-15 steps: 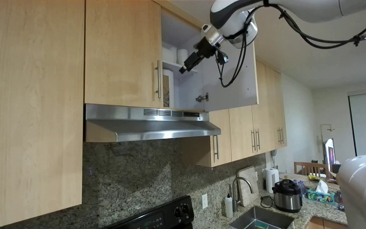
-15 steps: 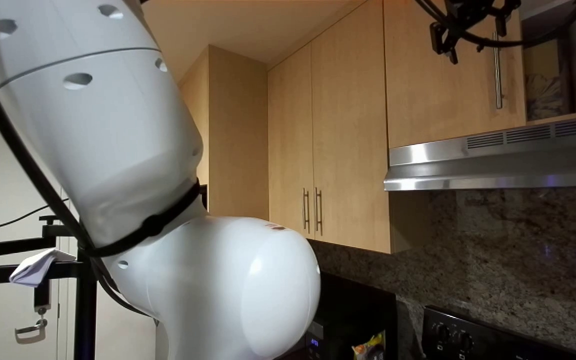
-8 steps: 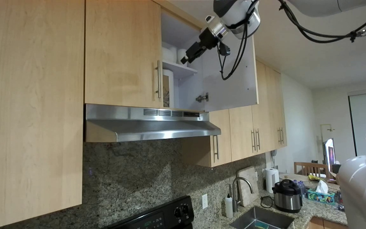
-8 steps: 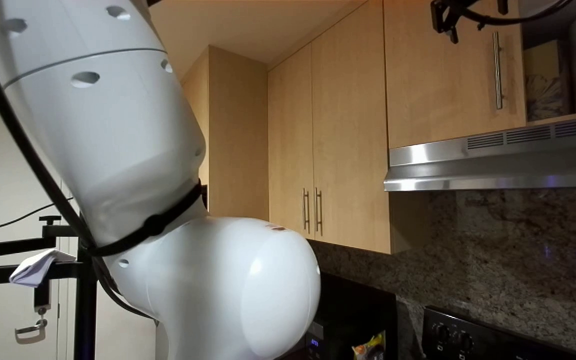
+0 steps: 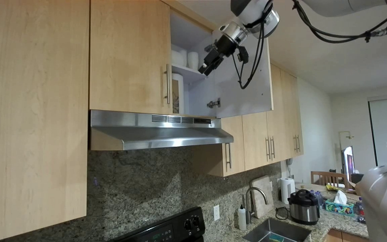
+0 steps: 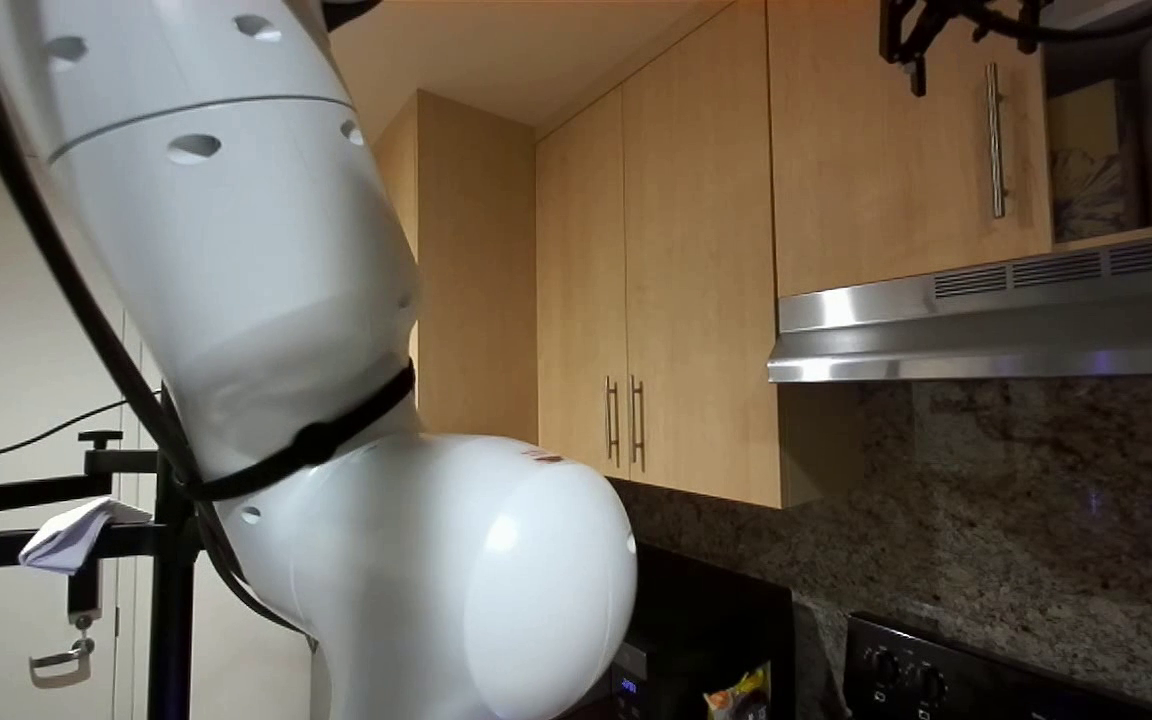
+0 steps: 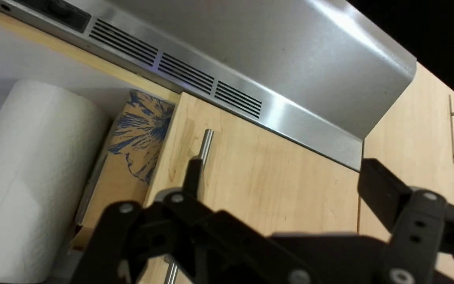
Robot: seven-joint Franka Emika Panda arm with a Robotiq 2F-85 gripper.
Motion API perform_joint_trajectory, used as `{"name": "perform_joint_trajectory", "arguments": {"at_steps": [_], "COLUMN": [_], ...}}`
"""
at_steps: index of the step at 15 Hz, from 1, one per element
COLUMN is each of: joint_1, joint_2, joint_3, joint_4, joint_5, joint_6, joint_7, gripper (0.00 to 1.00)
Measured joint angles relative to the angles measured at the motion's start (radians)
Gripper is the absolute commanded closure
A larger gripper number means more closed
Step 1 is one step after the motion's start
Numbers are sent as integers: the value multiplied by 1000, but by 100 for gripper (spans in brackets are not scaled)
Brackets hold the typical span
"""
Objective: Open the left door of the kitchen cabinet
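Observation:
The left door [image 5: 129, 57] of the kitchen cabinet [image 5: 198, 92] is a light wood panel, closed flush above the range hood. Its vertical metal bar handle [image 5: 168, 84] sits near the edge beside the uncovered white interior. My gripper [image 5: 205, 70] hangs in front of that interior, right of the handle and apart from it. In the wrist view the gripper [image 7: 284, 177] is open, fingers wide apart with nothing between them. One finger [image 7: 192, 173] overlaps the handle [image 7: 208, 144] there, hiding its middle. An exterior view cuts the gripper off at the top edge, near the left door [image 6: 896, 170].
The cabinet's door with the white inner face [image 5: 244, 97] stands swung out, behind the gripper. Inside are a white roll [image 7: 38, 173] and a box with a blue flower print [image 7: 144, 130]. A steel range hood [image 5: 160, 132] runs below.
The gripper first rose slightly, then came down and to the right in the exterior view, farther from the handle. The left door has not moved.

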Motion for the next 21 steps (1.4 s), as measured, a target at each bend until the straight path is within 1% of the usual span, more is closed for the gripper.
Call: {"name": "perform_joint_trajectory", "arguments": {"at_steps": [5, 9, 14, 18, 21], "joint_1": [-7, -52, -66, -79, -93], "joint_2": [3, 16, 38, 44, 45], "joint_3": [8, 61, 108, 123, 131], "joint_4": [0, 0, 0, 0, 0], "joint_5": [0, 8, 79, 130, 145], "joint_6": [-2, -9, -10, -2, 5], "joint_7": [0, 9, 31, 62, 89], "gripper": [0, 0, 0, 0, 0]}}
